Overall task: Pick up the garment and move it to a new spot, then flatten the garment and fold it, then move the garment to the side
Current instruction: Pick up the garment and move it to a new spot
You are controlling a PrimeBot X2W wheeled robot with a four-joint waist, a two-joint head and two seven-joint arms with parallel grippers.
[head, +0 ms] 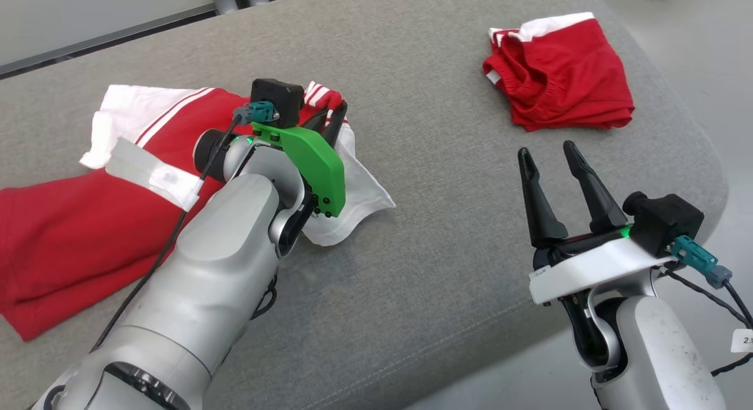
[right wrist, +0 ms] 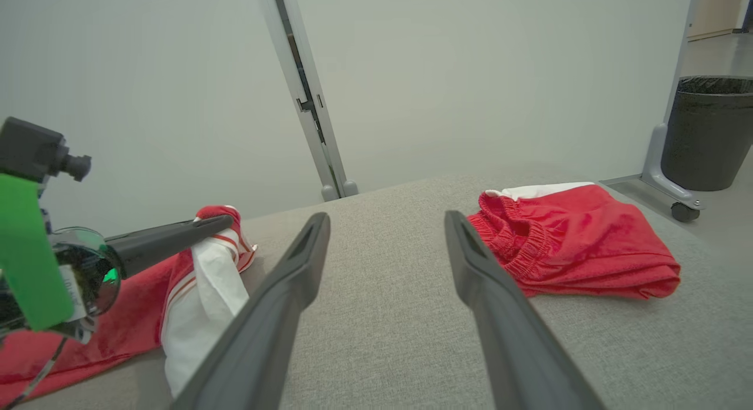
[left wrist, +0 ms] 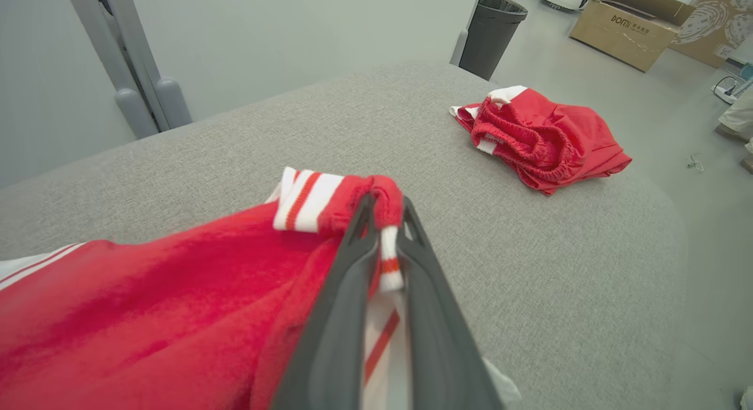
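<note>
- Grey woven upholstered surface (head: 435, 180), rounded at its near right corner; everything below lies on it or hangs over it.
- Red knit garment with white panels and red-and-white striped ribbed trim (head: 70, 239): lies rumpled on the left part of the surface. The red body spreads toward the near left edge, and a white panel trails out to the right, under the left wrist. One end is drawn up into a bunch at the gripper.
- Left gripper (head: 333, 117), on the arm with the green wrist bracket (head: 315, 160): its two dark fingers are pinched nearly together on the striped ribbed trim. Red cloth is bunched over the fingertips and a narrow white-and-red strip hangs between the fingers. The trim is lifted a little off the surface.
- Right gripper (head: 550, 153): fingers spread wide with nothing between them. It hovers over bare grey fabric at the near right, well apart from both pieces of clothing.
- Folded red shorts with a gathered elastic waistband and a white edge (head: 562, 75): lie at the far right of the surface, well apart from the garment.
- Black waste bin (left wrist: 491, 33): stands on the floor beyond the far edge.
- Brown cardboard box (left wrist: 629, 25): sits on the floor further back, near the bin.
</note>
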